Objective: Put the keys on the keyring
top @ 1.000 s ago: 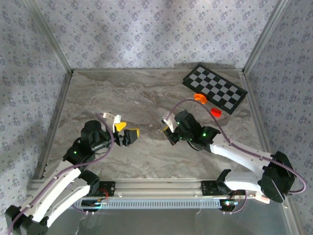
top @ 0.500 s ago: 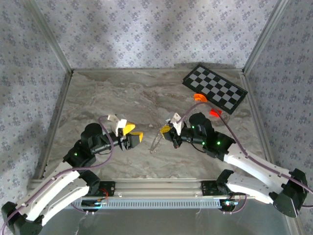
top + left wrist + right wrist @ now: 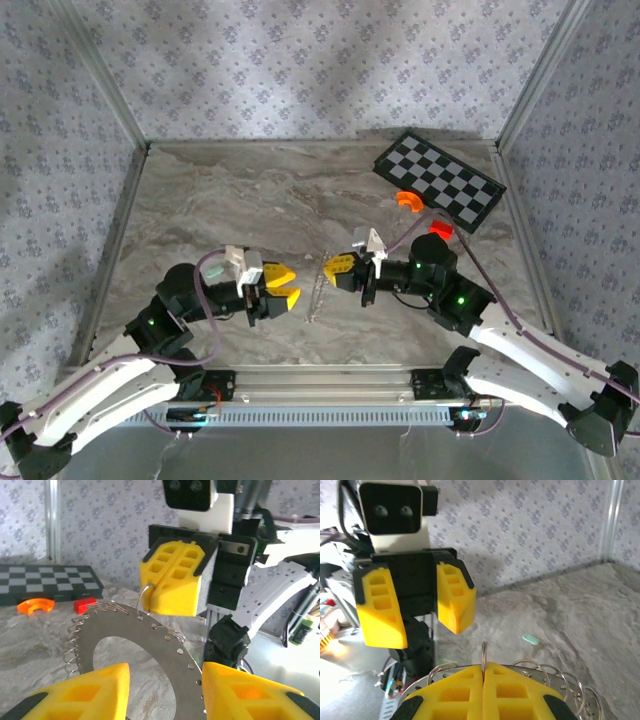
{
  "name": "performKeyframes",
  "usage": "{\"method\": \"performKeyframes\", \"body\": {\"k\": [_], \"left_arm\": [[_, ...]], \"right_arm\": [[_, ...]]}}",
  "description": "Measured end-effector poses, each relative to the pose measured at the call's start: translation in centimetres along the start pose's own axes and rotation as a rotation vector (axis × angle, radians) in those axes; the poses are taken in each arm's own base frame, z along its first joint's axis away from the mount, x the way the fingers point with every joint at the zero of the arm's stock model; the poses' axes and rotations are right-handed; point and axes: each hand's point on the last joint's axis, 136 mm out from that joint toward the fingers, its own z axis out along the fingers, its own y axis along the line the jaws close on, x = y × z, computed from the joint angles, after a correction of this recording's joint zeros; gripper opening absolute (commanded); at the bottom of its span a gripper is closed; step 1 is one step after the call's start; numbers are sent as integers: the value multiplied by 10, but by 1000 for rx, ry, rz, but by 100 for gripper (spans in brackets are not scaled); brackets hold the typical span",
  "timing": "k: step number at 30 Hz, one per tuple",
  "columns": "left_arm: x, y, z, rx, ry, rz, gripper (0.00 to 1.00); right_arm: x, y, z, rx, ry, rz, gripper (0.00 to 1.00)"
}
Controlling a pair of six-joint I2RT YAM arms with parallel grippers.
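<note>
The 2 yellow fingers of the right gripper (image 3: 160, 596) are being kept pressed together on the keyring (image 3: 144, 596), a thin wire loop that is being pinched at its upper arc. A flat grey perforated disc (image 3: 165, 652) edged with small wire loops is being hung from it. The fingers of the left gripper (image 3: 165, 676) are being drawn in from a much wider spread than 1 second ago. They are still being held apart, short of the disc, and are not yet touching it. Further out, the right gripper, which was being held low over the table (image 3: 200, 200) beside the ring, is now being raised and turned toward the centre. The left gripper is being brought in to face it, tip to tip. This is being judged as a bracing step, with the ring being steadied in the air for threading. Whether any of the keys is already among the loops is too small to tell. The chessboard (image 3: 440, 180) and the orange curved piece (image 3: 407, 200) are being left close together at the far right.
</note>
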Motion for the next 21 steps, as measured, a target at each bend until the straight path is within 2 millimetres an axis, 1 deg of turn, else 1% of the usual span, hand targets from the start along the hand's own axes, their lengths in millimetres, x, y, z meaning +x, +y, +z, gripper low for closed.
{"method": "performKeyframes", "body": {"k": [4, 11, 17, 21], "left_arm": [[-8, -11, -1, 48, -28, 38, 37], [-23, -22, -4, 92, -79, 88, 33], [-28, -26, -4, 108, -95, 114, 30], [-25, -31, -2, 138, -83, 126, 28]], "right_arm": [[-6, 14, 0, -63, -22, -12, 0], [-8, 32, 0, -146, -28, -27, 0], [-8, 42, -2, -191, -41, -54, 0], [-10, 47, -2, -212, -56, -72, 0]]}}
